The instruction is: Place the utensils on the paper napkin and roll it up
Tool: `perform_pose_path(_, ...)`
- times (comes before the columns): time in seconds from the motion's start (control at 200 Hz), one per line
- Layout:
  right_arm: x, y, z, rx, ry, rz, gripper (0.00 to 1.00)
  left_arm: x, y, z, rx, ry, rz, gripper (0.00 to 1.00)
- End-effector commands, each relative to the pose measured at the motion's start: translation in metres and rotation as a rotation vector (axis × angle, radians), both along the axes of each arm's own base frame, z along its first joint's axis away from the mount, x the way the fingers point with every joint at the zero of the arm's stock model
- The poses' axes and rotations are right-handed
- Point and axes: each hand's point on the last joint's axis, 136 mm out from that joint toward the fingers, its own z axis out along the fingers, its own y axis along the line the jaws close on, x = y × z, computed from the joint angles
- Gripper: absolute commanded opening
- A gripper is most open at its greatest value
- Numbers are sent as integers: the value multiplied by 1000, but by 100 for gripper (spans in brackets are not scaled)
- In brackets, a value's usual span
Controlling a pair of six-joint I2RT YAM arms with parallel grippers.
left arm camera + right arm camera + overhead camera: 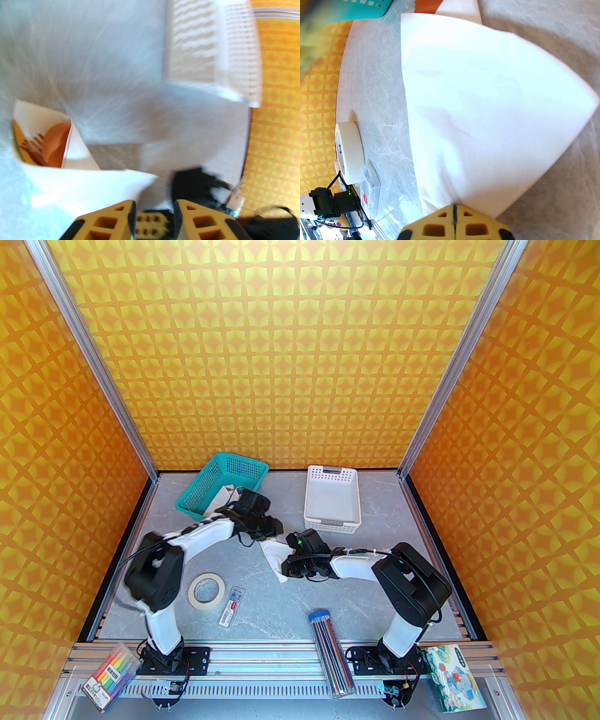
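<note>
The paper napkin (275, 558) lies mid-table, folded over into a loose wrap between both grippers. The right wrist view has the napkin (487, 105) as a broad white fold, and my right gripper (454, 207) is shut on its near edge. In the left wrist view the napkin (77, 185) gapes at one end, showing the orange fork (32, 144) and the reddish-brown spoon (55, 145) inside. The knife shows there too. My left gripper (153, 211) stands open just beside the napkin's edge, holding nothing. From above, the left gripper (271, 529) and right gripper (294, 569) flank the napkin.
A white slotted tray (333, 525) sits behind the napkin and a teal basket (220, 483) at back left. A tape roll (206, 591) and clear case (232, 606) lie front left. A pen tube (333, 652), tissue pack (452, 676) and marker pack (110, 673) line the near edge.
</note>
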Motion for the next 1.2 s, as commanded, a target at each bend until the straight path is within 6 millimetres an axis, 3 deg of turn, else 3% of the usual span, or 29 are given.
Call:
perform_pose_path(0.0, -34, -28, -47, -150, 151, 5, 5, -5, 25, 5, 13, -22, 24, 34)
perform_pose_path(0.195, -33, -27, -46, -149, 150, 8, 5, -21, 41, -10, 20, -6, 49, 28)
perform_pose_path(0.45, -33, -26, -45, -144, 150, 9, 5, -30, 20, -40, 3, 42, 13, 19)
perform_pose_path(0.765, -33, -25, -44, -141, 154, 15, 5, -29, 1, -71, -1, 91, -12, 15)
perform_pose_path(1.035, -33, -22, -42, -119, 151, 16, 7, -29, 0, -94, 18, 127, -9, 14)
perform_pose_path(1.195, -28, -14, -29, -66, 133, 12, 12, -36, 4, -109, 38, 163, -9, 13)
